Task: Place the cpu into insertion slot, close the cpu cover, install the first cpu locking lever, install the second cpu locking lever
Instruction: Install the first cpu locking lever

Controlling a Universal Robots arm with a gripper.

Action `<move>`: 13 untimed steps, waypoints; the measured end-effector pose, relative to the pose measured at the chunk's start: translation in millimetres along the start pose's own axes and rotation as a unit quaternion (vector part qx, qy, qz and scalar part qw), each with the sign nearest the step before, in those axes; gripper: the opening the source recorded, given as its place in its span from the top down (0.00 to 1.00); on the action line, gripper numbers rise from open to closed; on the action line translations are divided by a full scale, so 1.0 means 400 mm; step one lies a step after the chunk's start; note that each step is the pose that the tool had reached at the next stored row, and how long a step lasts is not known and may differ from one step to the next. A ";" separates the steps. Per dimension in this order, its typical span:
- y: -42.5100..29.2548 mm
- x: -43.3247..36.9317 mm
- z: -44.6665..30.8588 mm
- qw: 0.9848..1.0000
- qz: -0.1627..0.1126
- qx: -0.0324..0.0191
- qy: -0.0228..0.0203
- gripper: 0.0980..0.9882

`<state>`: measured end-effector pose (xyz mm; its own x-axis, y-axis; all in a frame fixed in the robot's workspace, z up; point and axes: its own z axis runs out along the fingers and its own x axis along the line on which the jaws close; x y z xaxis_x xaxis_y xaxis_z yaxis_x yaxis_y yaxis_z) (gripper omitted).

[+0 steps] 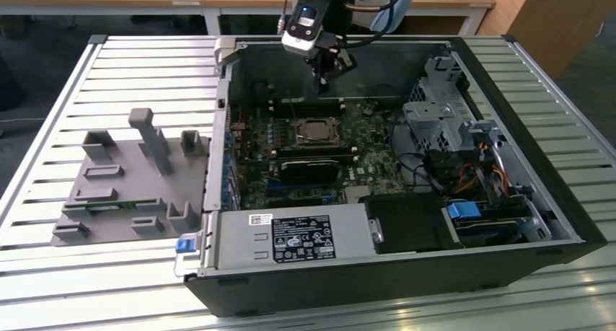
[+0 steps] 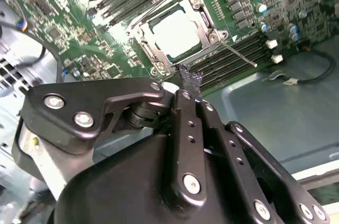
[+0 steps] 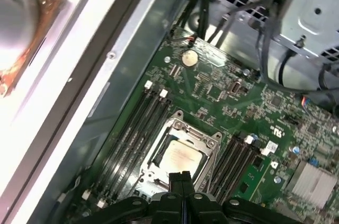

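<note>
An open black computer case point(image 1: 385, 284) lies on the pale slatted metal desk point(image 1: 144, 57). Just beside it, at the exterior view's left, sits a grey moulded plastic fixture point(image 1: 125, 183).

bright even light; glare bleaches the cpu point(image 2: 177, 36) top, while the case point(image 1: 385, 64) interior lies dimmer

The gripper point(image 1: 324, 84) hung pointing down, its wrist straight above the fingers point(image 3: 178, 182). Both fingertips pressed together.
</note>
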<state>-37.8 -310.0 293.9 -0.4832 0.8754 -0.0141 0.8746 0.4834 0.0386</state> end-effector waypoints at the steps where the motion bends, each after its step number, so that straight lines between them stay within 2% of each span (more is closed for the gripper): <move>1: 0.000 0.000 0.000 1.000 -0.009 0.000 0.000 0.99; 4: 0.000 0.000 0.000 0.999 -0.037 0.000 0.001 0.99; 7: 0.000 0.000 0.000 0.998 -0.064 -0.001 0.002 0.99; 13: 0.000 0.000 0.000 0.993 -0.115 -0.002 0.004 0.99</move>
<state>-37.8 -310.0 293.9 -0.6705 0.7417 -0.0141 0.7409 0.6705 0.0386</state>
